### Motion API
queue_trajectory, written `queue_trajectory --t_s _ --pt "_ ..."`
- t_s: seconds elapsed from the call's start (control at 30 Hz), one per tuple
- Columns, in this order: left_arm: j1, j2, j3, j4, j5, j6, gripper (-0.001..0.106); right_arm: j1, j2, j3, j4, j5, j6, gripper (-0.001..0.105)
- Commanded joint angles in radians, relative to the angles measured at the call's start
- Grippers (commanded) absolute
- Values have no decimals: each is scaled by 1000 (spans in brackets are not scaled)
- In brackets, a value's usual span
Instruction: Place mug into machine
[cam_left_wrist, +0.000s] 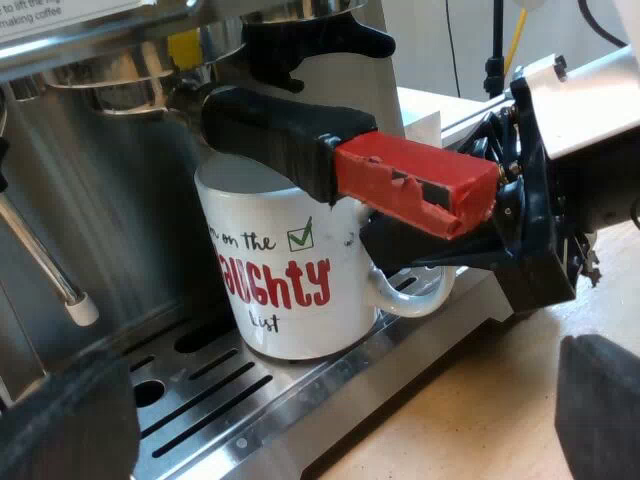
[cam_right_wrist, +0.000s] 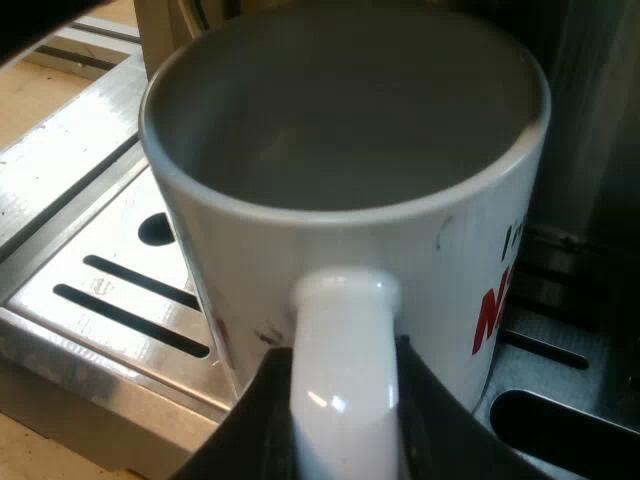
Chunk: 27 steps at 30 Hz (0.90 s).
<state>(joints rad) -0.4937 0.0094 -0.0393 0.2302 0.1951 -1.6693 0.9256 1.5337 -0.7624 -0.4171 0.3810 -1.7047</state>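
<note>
**Left wrist view.** The left gripper (cam_left_wrist: 335, 410) hangs before the front of the machine (cam_left_wrist: 110, 200), its two fingers (cam_left_wrist: 60, 425) spread wide with nothing between them. A steam wand (cam_left_wrist: 45, 265) slants down along the steel body, its pale tip above the tray (cam_left_wrist: 250, 400), a slotted steel grid. The mug (cam_left_wrist: 290, 290) stands upright on this tray, close against the machine's front. It is white and printed with "on the", a green ticked box, red letters "AUGHTY" and "list". Directly over the mug's mouth the holder (cam_left_wrist: 275, 130) is locked into the machine. Its dark handle runs outward above the rim and finishes in the red end (cam_left_wrist: 415, 185). Beneath the red end the right gripper (cam_left_wrist: 425, 255) sits at the mug handle (cam_left_wrist: 415, 295), which points away from the machine toward the tray's outer edge. Past that edge lies a wooden table (cam_left_wrist: 470, 420).

**Right wrist view.** The table (cam_right_wrist: 40, 110) borders the tray (cam_right_wrist: 100, 250), whose dark slots run beside the mug's foot. The mug (cam_right_wrist: 350, 130) is seen from above and behind its handle, rim level, base on the grid. The right gripper (cam_right_wrist: 345, 440) is drawn in narrow on the mug handle (cam_right_wrist: 345, 340), with one black finger (cam_right_wrist: 250, 420) pressed to each side of it. Red lettering shows on the mug's wall. The machine's steel body (cam_right_wrist: 590, 140) stands just beside the mug.
</note>
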Motion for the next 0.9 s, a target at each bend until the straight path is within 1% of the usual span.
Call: queue_trajectory --t_s 0.03,0.1,0.13,0.17,0.23,0.27,0.33,0.43,0.5,0.57,0.6,0.63,0.73,0.77,0.8,0.87,0.9 --pt "-4 1 0 -20 3 -16 85 -3 -12 -18 -51 4 2 10" --pt "-4 1 0 -20 3 -16 85 -3 -12 -18 -51 4 2 29" --pt "-4 1 0 -20 3 -16 85 -3 -12 -18 -51 4 2 34" --pt "-4 1 0 -20 3 -16 85 -3 -12 -18 -51 4 2 41" --pt "-4 1 0 -20 3 -16 85 -3 -12 -18 -51 4 2 47" --pt "-4 1 0 -20 3 -16 85 -3 -12 -18 -51 4 2 48" --pt "-4 1 0 -20 3 -16 85 3 -21 -18 -51 7 2 53" --pt "-4 1 0 -20 3 -16 85 18 -46 -14 -10 38 2 52" --pt "-4 1 0 -20 3 -16 85 34 -72 -14 52 80 2 52" --pt "-4 1 0 -20 3 -16 85 51 -92 -14 119 159 5 52" --pt "-4 1 0 -22 3 -16 85 57 -94 -14 132 172 7 52" --pt "-4 1 0 -25 3 -16 85 59 -98 -9 151 176 12 52" --pt "-4 1 0 -26 3 -16 85 59 -98 18 128 121 50 52" --pt "-4 1 0 -26 3 -16 85 59 -98 38 93 98 52 52" --pt "-4 1 0 -26 3 -16 85 59 -98 49 78 93 52 52" --pt "-4 1 0 -26 3 -16 85 54 -98 95 -10 84 48 52" --pt "-4 1 0 -26 3 -16 85 54 -98 102 -29 84 47 52"
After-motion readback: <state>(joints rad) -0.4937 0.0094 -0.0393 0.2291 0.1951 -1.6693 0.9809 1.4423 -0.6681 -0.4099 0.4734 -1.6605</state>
